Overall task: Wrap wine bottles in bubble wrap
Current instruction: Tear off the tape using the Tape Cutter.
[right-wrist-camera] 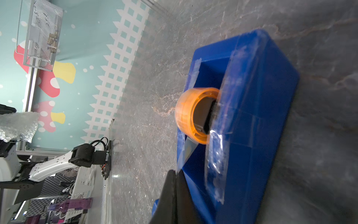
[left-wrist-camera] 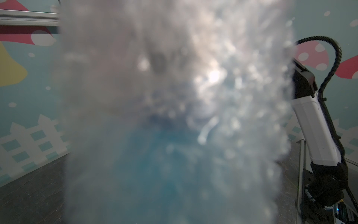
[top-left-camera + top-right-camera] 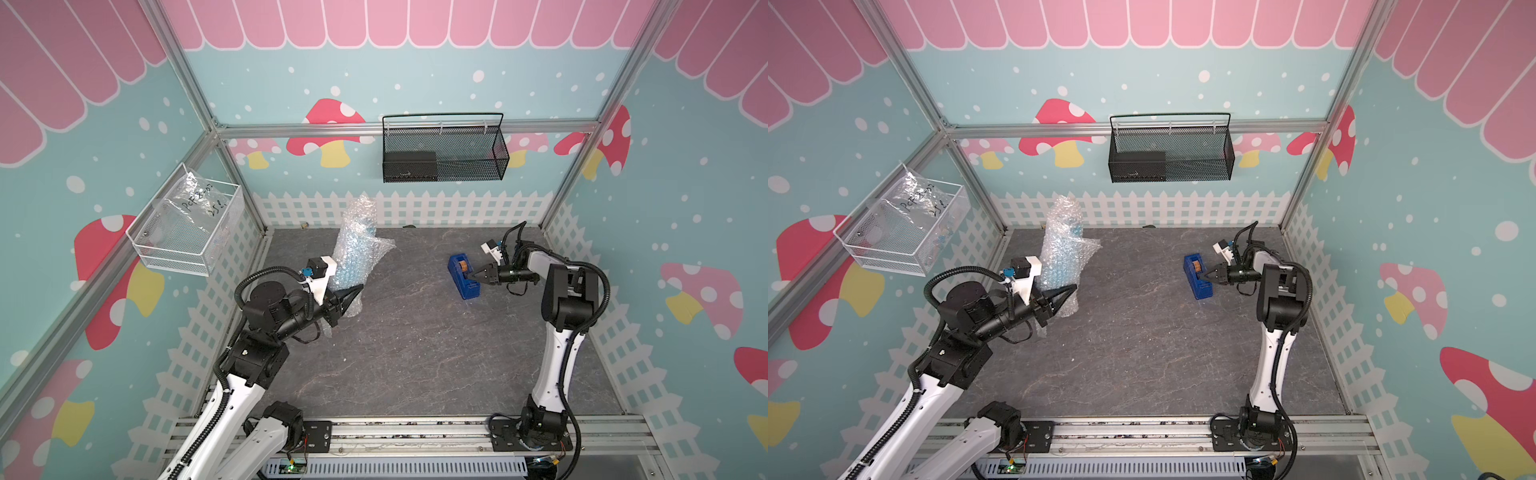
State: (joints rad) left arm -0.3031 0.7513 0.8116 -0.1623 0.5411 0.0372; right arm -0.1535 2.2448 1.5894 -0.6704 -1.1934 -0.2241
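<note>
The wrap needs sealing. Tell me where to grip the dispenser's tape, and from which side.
Pinch the tape's free end, the flat strip coming off the orange roll in the tape dispenser. Come edgewise from the right arm's side, one jaw on each flat face; the right gripper is shut there.

The bottle [image 3: 349, 262] showed bright blue through the clear, whitish bubble wrap [image 3: 362, 212]. The tape dispenser [image 3: 463, 286] was solid dark blue, and its roll [image 1: 190, 114] was orange. The table [image 3: 415, 353] was grey with pale veins. The mesh basket [image 3: 473, 166] was black and the wire basket [image 3: 174, 257] white.
</note>
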